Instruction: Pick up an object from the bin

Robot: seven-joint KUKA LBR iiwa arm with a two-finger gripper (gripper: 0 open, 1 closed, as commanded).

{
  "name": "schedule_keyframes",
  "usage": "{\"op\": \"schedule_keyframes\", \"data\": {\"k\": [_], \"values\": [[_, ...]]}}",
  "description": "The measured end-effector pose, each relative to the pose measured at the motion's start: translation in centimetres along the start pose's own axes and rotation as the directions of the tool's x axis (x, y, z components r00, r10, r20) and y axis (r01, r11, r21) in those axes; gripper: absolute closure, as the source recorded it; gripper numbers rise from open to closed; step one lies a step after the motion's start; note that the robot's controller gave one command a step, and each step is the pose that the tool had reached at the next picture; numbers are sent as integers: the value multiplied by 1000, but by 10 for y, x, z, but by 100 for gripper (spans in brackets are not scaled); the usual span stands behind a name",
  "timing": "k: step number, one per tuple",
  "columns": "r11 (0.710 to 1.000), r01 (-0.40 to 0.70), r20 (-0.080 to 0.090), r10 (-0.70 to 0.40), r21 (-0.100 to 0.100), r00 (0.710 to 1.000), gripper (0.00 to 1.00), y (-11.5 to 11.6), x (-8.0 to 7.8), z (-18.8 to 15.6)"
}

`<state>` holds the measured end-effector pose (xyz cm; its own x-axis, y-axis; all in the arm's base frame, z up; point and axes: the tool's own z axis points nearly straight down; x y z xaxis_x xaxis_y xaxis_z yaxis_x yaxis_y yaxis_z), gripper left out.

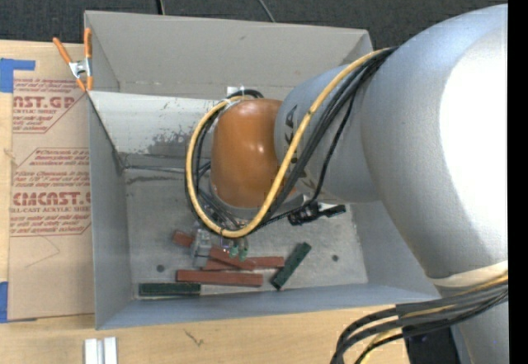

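Sitting low over the overlapping reddish-brown sticks point(219, 276) by the bin's point(107, 189) front wall, the gripper point(216, 247) (open or closed, honestly can't tell) could probably snag two at once or shove one against the dark green stick point(290, 265).

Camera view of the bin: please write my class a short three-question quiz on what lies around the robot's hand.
1. True or false: the hand is low in the bin, next to the red-brown sticks.
2. The lone stick in the bin's lower left corner is: A dark green, B yellow, C white.
3. Fill in: in this view the tilted dark green stick lies to the ____ of the red-brown sticks.

Key: 1 true; 2 A; 3 right.
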<state>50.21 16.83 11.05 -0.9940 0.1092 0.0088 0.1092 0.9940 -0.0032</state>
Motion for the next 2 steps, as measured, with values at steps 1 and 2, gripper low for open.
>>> {"op": "schedule_keyframes", "data": {"k": [1,2], "values": [[1000,-5,14,5,-7,1000,100,6,-13,-34],[1000,-6,4,6,-2,1000,100,8,-15,-62]]}}
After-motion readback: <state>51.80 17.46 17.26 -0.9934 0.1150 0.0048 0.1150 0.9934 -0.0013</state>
